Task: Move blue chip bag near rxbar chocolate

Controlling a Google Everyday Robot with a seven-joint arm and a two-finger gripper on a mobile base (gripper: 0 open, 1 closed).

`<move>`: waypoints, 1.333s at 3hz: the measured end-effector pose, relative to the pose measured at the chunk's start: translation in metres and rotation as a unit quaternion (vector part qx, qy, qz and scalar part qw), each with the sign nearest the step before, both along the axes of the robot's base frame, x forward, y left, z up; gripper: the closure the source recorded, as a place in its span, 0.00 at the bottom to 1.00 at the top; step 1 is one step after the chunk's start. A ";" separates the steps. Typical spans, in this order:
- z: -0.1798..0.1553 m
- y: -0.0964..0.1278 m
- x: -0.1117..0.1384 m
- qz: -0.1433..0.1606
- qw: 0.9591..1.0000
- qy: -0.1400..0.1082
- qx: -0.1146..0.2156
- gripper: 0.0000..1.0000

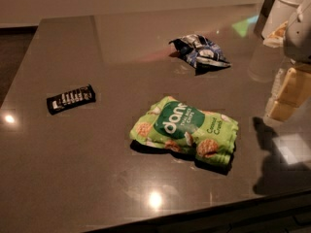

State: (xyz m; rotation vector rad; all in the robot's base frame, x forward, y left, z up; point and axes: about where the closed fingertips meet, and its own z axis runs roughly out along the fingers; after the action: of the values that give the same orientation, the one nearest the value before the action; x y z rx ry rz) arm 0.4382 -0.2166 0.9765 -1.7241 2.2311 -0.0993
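The blue chip bag lies crumpled on the dark table, at the back right of centre. The rxbar chocolate, a flat black bar with rows of white text, lies at the left, far from the bag. My gripper hangs at the right edge of the view, above the table's right side. It is to the right of the blue chip bag and nearer to me, apart from it, and it holds nothing that I can see.
A larger bright green bag lies in the middle front, between the bar and my gripper. A white container stands at the back right corner. The table's front edge runs along the bottom of the view.
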 end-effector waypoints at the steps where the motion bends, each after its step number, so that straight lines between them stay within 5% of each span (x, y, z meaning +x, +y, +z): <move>1: 0.000 0.000 0.000 0.000 1.000 0.000 0.000 0.00; 3: 0.005 -0.003 0.060 -0.080 0.996 -0.031 0.027 0.00; 4: 0.003 -0.003 0.102 -0.147 0.987 -0.036 0.053 0.00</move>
State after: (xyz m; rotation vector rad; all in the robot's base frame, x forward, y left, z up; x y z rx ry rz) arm 0.5402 -0.2198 0.9791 -1.3087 2.3754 -0.1068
